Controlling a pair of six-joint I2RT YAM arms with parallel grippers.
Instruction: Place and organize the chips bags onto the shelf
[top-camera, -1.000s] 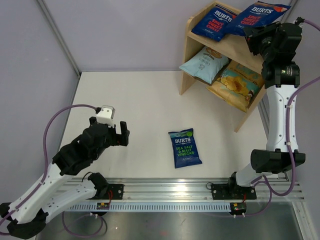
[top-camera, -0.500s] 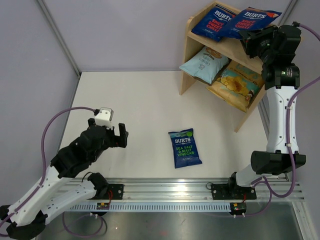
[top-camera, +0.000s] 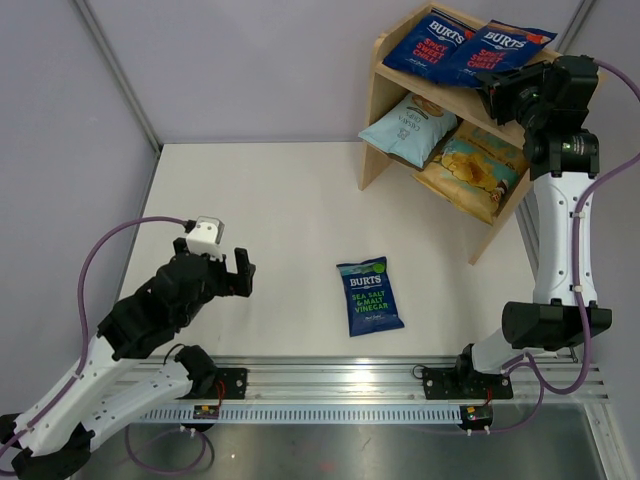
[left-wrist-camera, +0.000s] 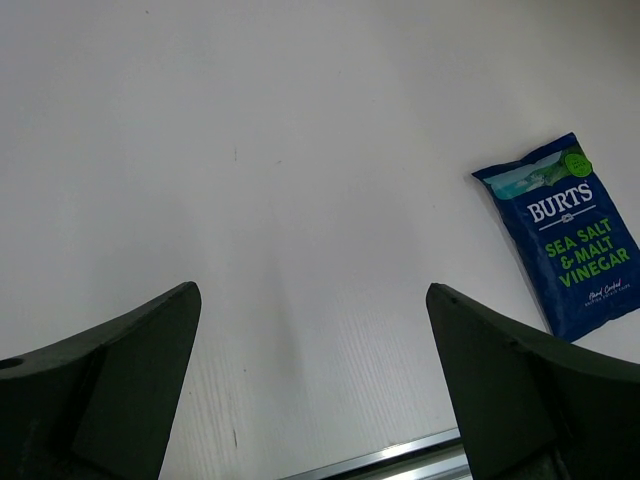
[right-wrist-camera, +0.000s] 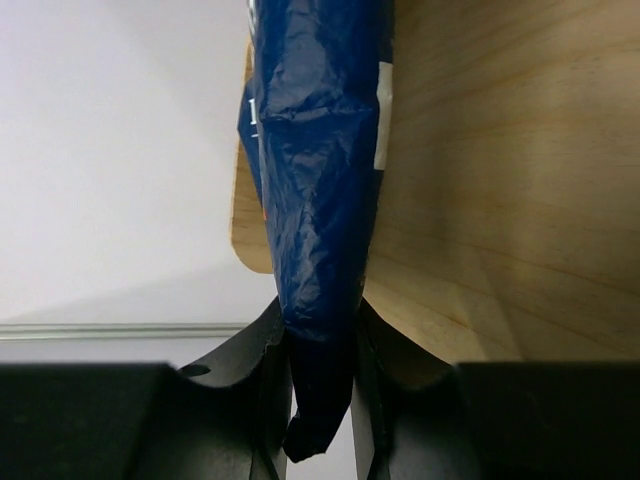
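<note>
My right gripper (right-wrist-camera: 320, 385) pinches the near edge of a red-lettered Burts bag (right-wrist-camera: 318, 160), the two dark fingers (right-wrist-camera: 262, 360) pressed against the crumpled foil from either side. The bag runs edge-on up the wrist view, lying against the light wood of the shelf (right-wrist-camera: 500, 200), which fills the right of that view. Seen from above, this bag sits on the right half of the top tier, touching a second red-lettered Burts bag (top-camera: 430, 42) on the left half. On the lower tier a pale-blue bag (top-camera: 407, 128) lies at the left and the yellow-and-teal Kettle Cooked bag (top-camera: 472, 172) at the right, side by side. My left gripper (left-wrist-camera: 315, 400) hangs over the white table (left-wrist-camera: 300, 150) with its fingers spread wide and nothing between them. The green-lettered Burts bag (left-wrist-camera: 575, 235), marked Sea Salt & Malt Vinegar, lies flat and face up on the table near its front edge, well apart from the shelf and off to the right of my left fingers
</note>
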